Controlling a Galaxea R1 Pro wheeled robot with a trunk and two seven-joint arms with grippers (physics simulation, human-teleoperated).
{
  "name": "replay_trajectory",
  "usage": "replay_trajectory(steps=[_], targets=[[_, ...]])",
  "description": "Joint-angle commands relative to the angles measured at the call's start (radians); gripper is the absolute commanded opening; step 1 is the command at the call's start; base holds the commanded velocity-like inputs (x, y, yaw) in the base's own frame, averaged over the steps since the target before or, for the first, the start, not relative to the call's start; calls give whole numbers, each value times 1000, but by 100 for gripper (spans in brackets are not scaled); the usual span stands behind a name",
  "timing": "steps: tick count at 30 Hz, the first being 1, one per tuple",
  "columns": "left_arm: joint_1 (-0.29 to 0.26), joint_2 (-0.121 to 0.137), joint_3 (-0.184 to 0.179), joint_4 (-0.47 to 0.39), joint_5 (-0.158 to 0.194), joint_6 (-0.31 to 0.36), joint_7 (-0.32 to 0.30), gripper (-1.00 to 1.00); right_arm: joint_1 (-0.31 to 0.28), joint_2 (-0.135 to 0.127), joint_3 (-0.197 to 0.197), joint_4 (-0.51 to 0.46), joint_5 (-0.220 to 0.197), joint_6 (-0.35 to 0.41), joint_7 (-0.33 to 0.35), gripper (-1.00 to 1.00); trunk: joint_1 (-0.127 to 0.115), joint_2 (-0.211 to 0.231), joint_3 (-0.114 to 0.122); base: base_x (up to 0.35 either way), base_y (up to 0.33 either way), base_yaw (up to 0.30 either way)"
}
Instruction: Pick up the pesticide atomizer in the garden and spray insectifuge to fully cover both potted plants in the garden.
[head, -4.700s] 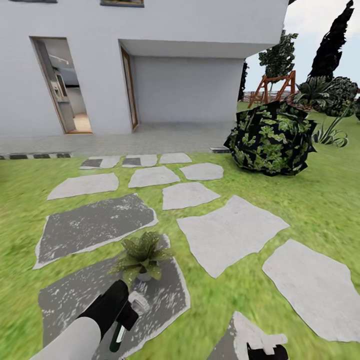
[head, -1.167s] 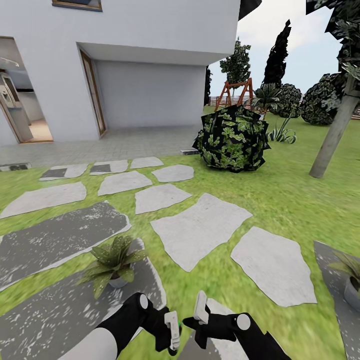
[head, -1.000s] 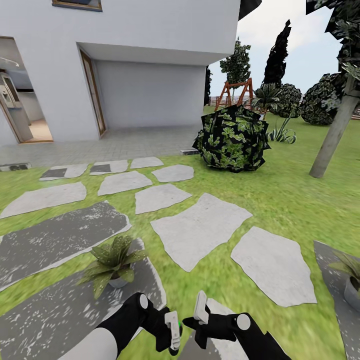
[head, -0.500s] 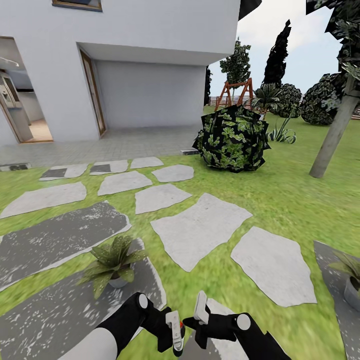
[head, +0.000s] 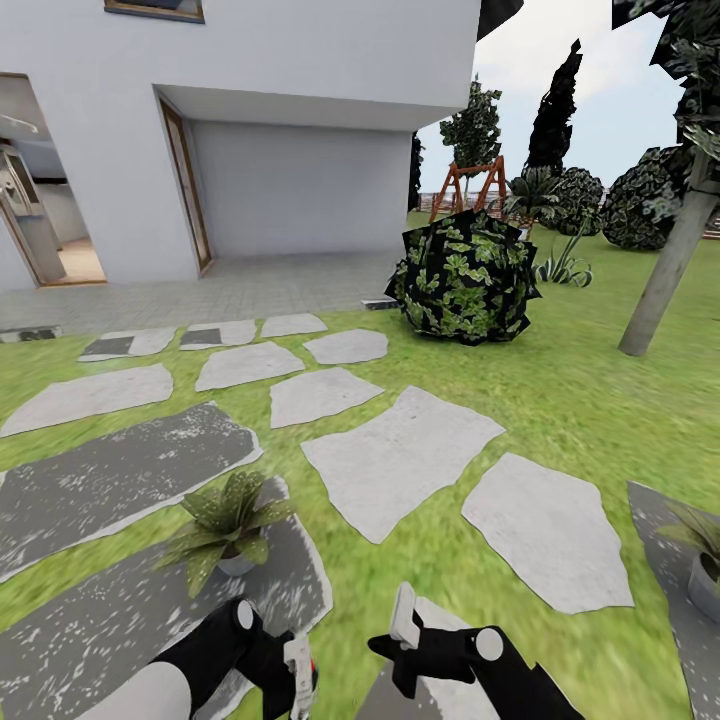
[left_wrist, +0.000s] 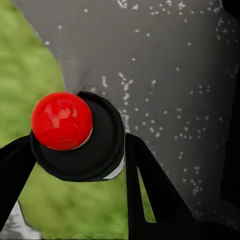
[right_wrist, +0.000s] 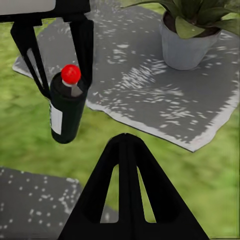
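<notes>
The pesticide atomizer (right_wrist: 66, 111), a small dark bottle with a red top (left_wrist: 61, 120), hangs upright over the slab's edge with my left gripper (head: 300, 684) shut on it. Black fingers (left_wrist: 142, 172) press both sides of its body. One potted plant (head: 228, 520), an olive-green rosette in a pale pot (right_wrist: 186, 49), stands on the dark slab just beyond the left gripper. A second potted plant (head: 704, 545) shows at the right edge on another slab. My right gripper (head: 394, 628) is shut on nothing, a short way right of the bottle, pointing at it.
Grey stepping slabs (head: 398, 455) cross the green lawn (head: 560, 400) toward the white house (head: 300, 120). A big dark bush (head: 463, 278) with bright green leaves stands ahead right. A tree trunk (head: 665, 270) rises at the right, and a wooden swing frame (head: 468, 188) is far back.
The left arm has drawn back and to the left with the atomizer, away from the right gripper. The right arm has held still. Since 4.7 s ago the view has turned right.
</notes>
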Motion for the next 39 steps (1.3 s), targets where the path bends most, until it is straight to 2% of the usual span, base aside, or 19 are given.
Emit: replay_trajectory(steps=[1,3,5,8,9,11,13,15,17,19,21,23,25,26,27,28,30,34,39], targets=[[0,11,2,9,-2,-1,-3,-100,0,-2,-2,0,9,-5,0,-100,0,0,-1,0,0,0],[0,25,3,18,-2,-1,-2,-100,0,-12,-4,6,8,-6,0,-100,0,0,-1,0,0,0],[0,46,3,21,-2,0,-2,-100,0,-45,-8,24,7,-8,-1,-100,0,0,-1,0,0,0],[0,75,6,22,4,-2,1,-100,0,-69,-12,32,5,-9,-5,-100,0,0,-1,0,0,0],[0,82,7,23,7,-2,10,-100,0,-74,-13,33,4,-8,-9,100,0,0,-1,0,0,0],[2,85,13,36,22,-3,68,-100,0,-80,-14,34,3,-7,-66,100,0,0,-1,0,0,0],[3,79,34,69,57,-4,153,-100,1,-87,-13,48,3,-8,-193,100,0,0,-1,0,0,0],[6,74,59,104,121,-7,239,-100,2,-96,-12,119,1,-10,-347,100,0,0,-1,0,0,0],[7,72,70,144,225,-12,318,-100,3,-98,-13,232,-4,-11,-515,100,0,0,-1,0,0,0],[8,70,72,168,304,-15,358,-100,3,-95,-14,314,-7,-13,-643,100,0,0,-1,0,0,0],[8,64,74,188,411,-17,414,-100,4,-90,-14,379,-15,-14,-749,100,0,0,-1,0,0,0],[9,50,74,196,512,-20,482,-100,5,-84,-14,445,-87,-23,-870,100,0,0,-1,0,0,0],[9,24,74,202,622,-21,594,-100,6,-84,-13,481,-273,-74,-948,100,0,0,-1,0,0,0],[9,8,74,206,662,-22,656,-100,7,-86,-12,488,-355,-99,-961,100,0,0,-1,0,0,0],[9,-3,74,210,688,-23,713,-100,7,-88,-12,491,-411,-112,-969,100,0,0,-1,0,0,0],[10,-11,74,211,702,-22,753,-100,7,-89,-11,493,-443,-118,-973,100,0,0,-1,0,0,0],[10,-22,75,212,715,-21,788,-100,7,-90,-11,493,-465,-123,-975,100,0,0,-1,0,0,0],[42,-30,75,217,751,-23,803,-100,7,-89,-11,494,-476,-125,-977,100,0,0,-1,0,0,0],[74,-27,76,225,762,-24,816,-100,7,-86,-11,498,-477,-125,-978,100,0,0,-1,0,0,-162]])
